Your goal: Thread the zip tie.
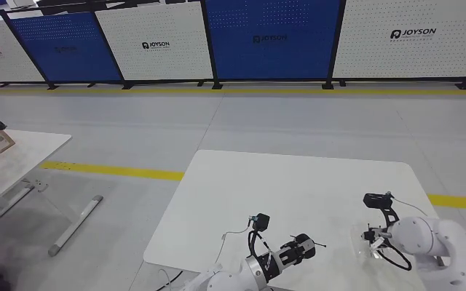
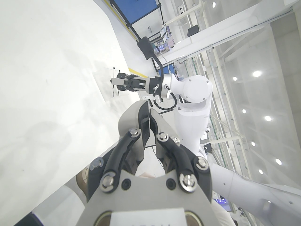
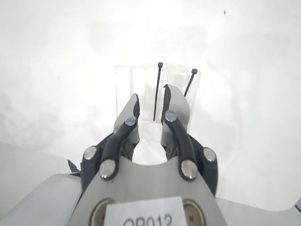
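The top view showed you the white desk [image 1: 291,189] with both arms at its near edge. The right arm [image 1: 422,240] was at a clear holder [image 1: 358,244], and the left arm [image 1: 266,263] was well apart from it, so the right was the nearer. In the left wrist view, the left jaws were pressed together on a thin zip tie, which showed in the top view. Across the desk the right jaws pointed down at the surface, their tips seemingly level with another thin zip tie [image 2: 113,72], a height the right wrist view could not give you. In the right wrist view, the right jaws stood partly open. The zip tie [image 3: 156,90] lay flat on the holder in line with their gap, touching neither pad. Its long axis ran across the line of closing, and its head was at the far end. A third zip tie [image 3: 190,83] lay slanted just beside it, outside the jaws.
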Controlling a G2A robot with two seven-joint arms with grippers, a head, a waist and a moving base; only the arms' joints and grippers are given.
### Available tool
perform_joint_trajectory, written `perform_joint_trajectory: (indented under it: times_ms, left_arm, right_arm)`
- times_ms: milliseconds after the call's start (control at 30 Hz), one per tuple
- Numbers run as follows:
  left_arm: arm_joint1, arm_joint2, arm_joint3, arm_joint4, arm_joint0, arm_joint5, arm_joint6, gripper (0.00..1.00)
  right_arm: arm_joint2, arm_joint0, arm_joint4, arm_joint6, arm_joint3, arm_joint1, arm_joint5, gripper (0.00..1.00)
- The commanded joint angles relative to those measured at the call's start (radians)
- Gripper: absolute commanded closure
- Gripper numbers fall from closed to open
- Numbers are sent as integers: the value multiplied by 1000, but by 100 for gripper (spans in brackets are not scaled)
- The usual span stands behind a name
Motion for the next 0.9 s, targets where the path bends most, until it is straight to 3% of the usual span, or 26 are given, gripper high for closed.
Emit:
perform_joint_trajectory:
  times_ms: [0, 600, 667, 733, 867]
  left_arm:
    - [0, 0, 0, 0, 0, 0, 0, 100]
    - [0, 0, 0, 0, 0, 0, 0, 100]
    - [0, 0, 0, 0, 0, 0, 0, 100]
    - [0, 0, 0, 0, 0, 0, 0, 100]
    - [0, 0, 0, 0, 0, 0, 0, 100]
  right_arm:
    - [-6, 5, 2, 0, 6, 1, 4, 76]
    - [-76, 64, 28, 0, 76, 8, 44, 76]
    - [-84, 71, 32, 0, 84, 8, 44, 80]
    - [-92, 76, 33, 0, 90, 8, 46, 100]
    - [-103, 86, 40, 0, 104, 9, 47, 100]
